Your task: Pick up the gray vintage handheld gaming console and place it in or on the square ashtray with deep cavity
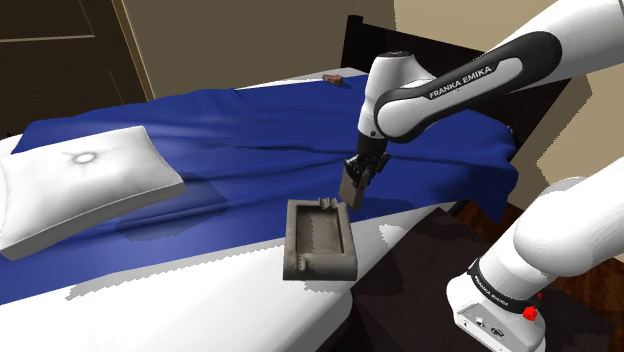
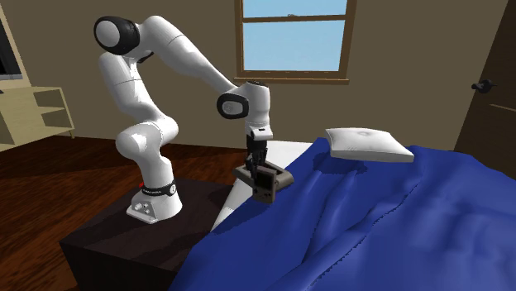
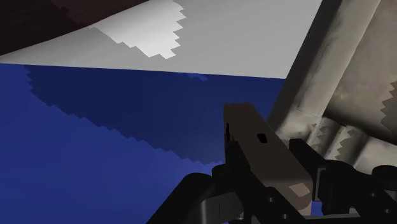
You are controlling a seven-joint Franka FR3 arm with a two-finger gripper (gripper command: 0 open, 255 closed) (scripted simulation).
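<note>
Gripper (image 1: 357, 176) clamped on the grey console (image 3: 266, 151), which hangs on edge, lifted off the bed. It's just beside the square ashtray (image 1: 296, 243), over the blue blanket (image 1: 250, 140). Ashtray sits partly on the white sheet (image 1: 180, 310), partly on the blue blanket. Console looks clear of the rim, hard to be sure.

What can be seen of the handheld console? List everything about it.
The handheld console is a flat, oblong slab, grey-brown as drawn, with a small dark slot on one face and a paler patch near its held end. The gripper is shut on it, holding it on end, off the bed. It hangs beside the ashtray's far rim, over the blue blanket; whether it touches that rim cannot be told.
</note>
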